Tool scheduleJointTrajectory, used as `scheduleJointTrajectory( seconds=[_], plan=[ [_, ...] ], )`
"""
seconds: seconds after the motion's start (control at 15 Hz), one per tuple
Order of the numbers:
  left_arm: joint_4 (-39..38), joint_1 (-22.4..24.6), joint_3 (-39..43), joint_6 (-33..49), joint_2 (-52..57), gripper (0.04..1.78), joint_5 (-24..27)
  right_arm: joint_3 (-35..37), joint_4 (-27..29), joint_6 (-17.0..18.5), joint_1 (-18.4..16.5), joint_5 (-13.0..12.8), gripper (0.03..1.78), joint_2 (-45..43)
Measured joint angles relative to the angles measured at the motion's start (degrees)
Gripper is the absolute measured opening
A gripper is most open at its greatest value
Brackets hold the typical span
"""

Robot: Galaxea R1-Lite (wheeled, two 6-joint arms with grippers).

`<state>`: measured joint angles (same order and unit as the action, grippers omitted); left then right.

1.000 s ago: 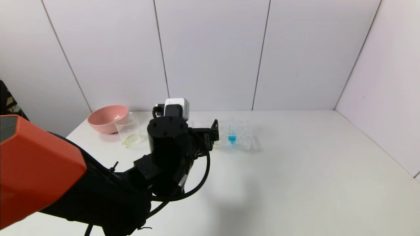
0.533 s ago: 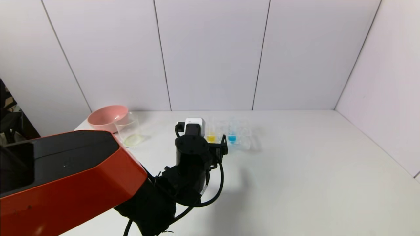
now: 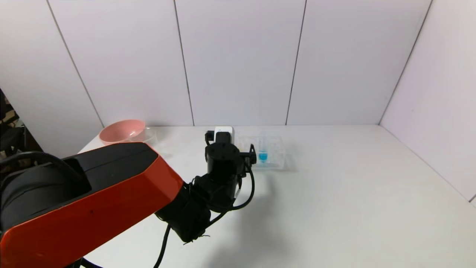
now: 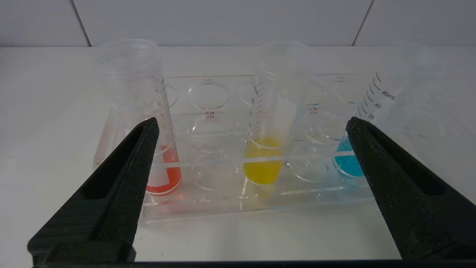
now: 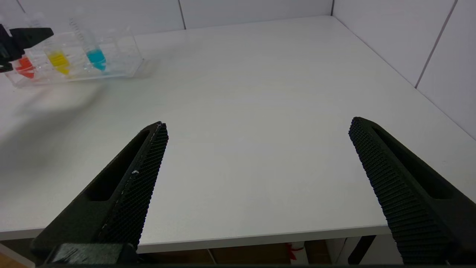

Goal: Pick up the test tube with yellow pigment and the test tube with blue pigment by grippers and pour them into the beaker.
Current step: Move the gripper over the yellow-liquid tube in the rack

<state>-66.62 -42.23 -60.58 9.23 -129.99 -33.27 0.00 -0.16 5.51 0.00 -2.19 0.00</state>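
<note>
Left gripper wide apart, holding nothing, just before clear plastic rack. Yellow tube sits between fingers' line; blue tube by one finger. Tubes slim, see-through, cone-bottomed. Right gripper apart, far off over table edge.

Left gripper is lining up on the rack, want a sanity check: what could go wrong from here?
1. The open left gripper spans from the red tube to the blue tube, with the yellow tube between; closing off-centre may knock a neighbour.
2. The tubes stand close together in the clear rack; lifting one might drag the rack.
</note>
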Motion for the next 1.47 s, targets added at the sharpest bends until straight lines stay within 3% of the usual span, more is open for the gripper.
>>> scheduleJointTrajectory(
  seconds=[0.33, 1.47],
  plan=[
    [1.4, 1.5, -4.9, -0.5, -3.2, 1.76, 0.3, 0.0, 0.0, 0.0, 0.0, 0.0, 1.77, 0.0],
    [1.7, 4.2, -8.5, -2.1, -4.9, 1.71, 0.2, 0.0, 0.0, 0.0, 0.0, 0.0, 1.77, 0.0]
  ],
)
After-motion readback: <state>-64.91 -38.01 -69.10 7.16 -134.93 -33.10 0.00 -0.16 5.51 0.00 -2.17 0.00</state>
